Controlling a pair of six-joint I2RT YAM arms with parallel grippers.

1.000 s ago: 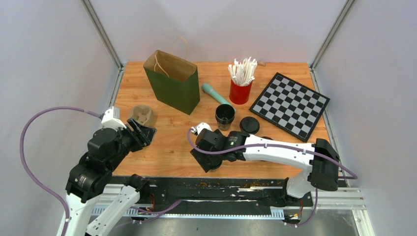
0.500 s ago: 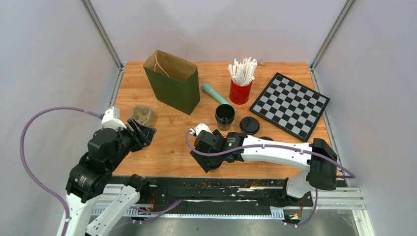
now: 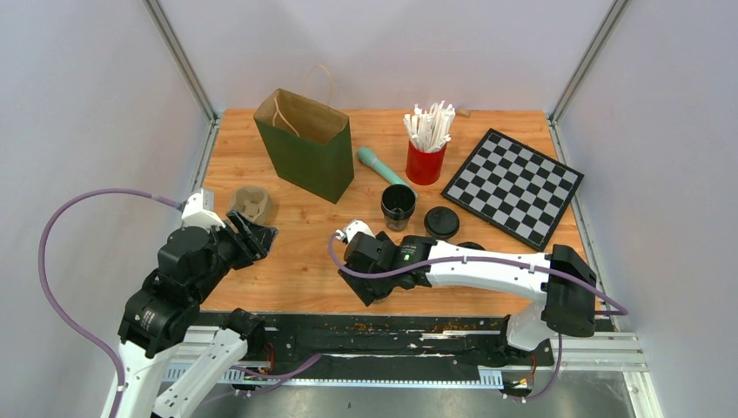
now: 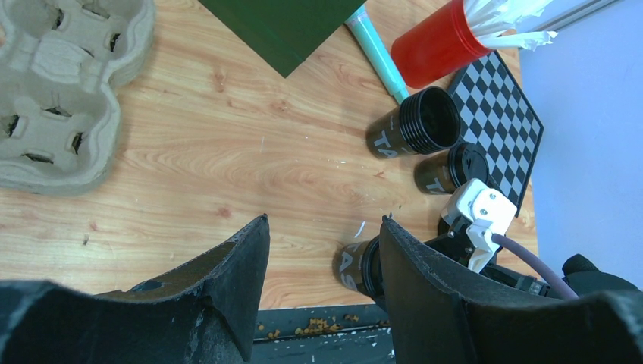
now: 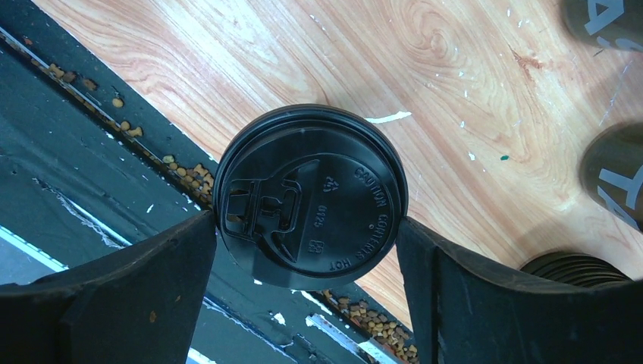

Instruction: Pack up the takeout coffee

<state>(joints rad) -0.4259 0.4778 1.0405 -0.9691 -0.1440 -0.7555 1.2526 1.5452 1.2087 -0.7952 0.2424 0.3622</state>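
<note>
Black lidded cup [image 5: 309,199] between right claw's closing fingers, arm low.

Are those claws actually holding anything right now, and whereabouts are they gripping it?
The right gripper is still closing on the lidded coffee cup from both sides, at its lid's rim. The left gripper is open, holding nothing.

The left arm [image 3: 187,261] and the right arm [image 3: 513,277] are both showing bulky matte-black joint housings linked by smooth white segments, and a small green light [image 3: 403,250] is glowing on the right arm's black wrist housing. A purple cable is looping away from each wrist, the left cable [image 3: 113,190] and the right cable [image 4: 527,259] each ending in a white connector block [image 4: 478,212]. The left gripper [image 4: 322,227] and the right gripper [image 5: 305,224] are each showing two broad, wedge-shaped black fingers with a dull, grainy surface.
</note>
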